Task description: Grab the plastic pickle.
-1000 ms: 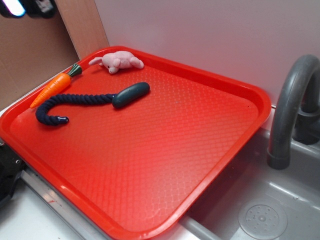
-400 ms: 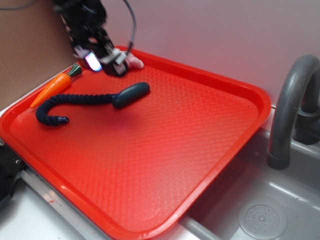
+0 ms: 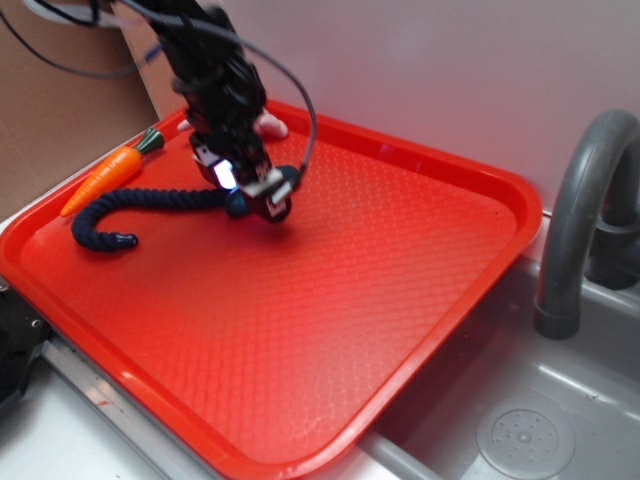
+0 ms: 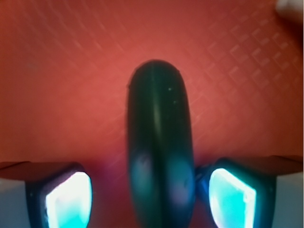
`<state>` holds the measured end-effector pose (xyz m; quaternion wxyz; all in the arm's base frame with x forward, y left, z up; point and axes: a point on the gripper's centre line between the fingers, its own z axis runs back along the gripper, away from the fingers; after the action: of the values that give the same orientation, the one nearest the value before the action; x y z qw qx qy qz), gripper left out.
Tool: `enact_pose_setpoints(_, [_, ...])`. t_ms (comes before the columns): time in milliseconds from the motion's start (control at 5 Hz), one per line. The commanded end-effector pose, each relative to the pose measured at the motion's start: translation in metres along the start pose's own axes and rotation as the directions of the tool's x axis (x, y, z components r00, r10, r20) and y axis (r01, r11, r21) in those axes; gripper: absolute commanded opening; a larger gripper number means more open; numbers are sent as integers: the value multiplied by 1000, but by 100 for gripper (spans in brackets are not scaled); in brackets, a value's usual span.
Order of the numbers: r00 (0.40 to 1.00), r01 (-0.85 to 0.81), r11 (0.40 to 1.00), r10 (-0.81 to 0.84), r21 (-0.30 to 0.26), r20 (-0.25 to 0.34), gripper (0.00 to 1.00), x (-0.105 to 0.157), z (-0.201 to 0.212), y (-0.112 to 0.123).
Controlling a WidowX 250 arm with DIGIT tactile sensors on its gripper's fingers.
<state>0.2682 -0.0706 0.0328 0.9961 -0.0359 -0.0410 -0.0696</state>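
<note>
Two jaws, spread and seemingly not touching, have descended to straddle the plastic pickle.

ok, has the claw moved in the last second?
Yes. The claw came down from the tray's far corner by the carrot and now straddles the pickle.

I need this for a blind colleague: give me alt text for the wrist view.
A dark green pickle lies lengthwise on a red tray, between the gripper's two glowing cyan fingers, one on each side. The right finger looks almost against it; the left shows a gap.
</note>
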Motion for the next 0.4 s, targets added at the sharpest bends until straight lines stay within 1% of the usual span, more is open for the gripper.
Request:
enact_pose_setpoints(0, [997, 60, 997, -58, 56, -43, 0, -4, -22, -20])
enact_pose_setpoints(200, [998, 48, 995, -43, 83, -52, 0, -6, -10, -21])
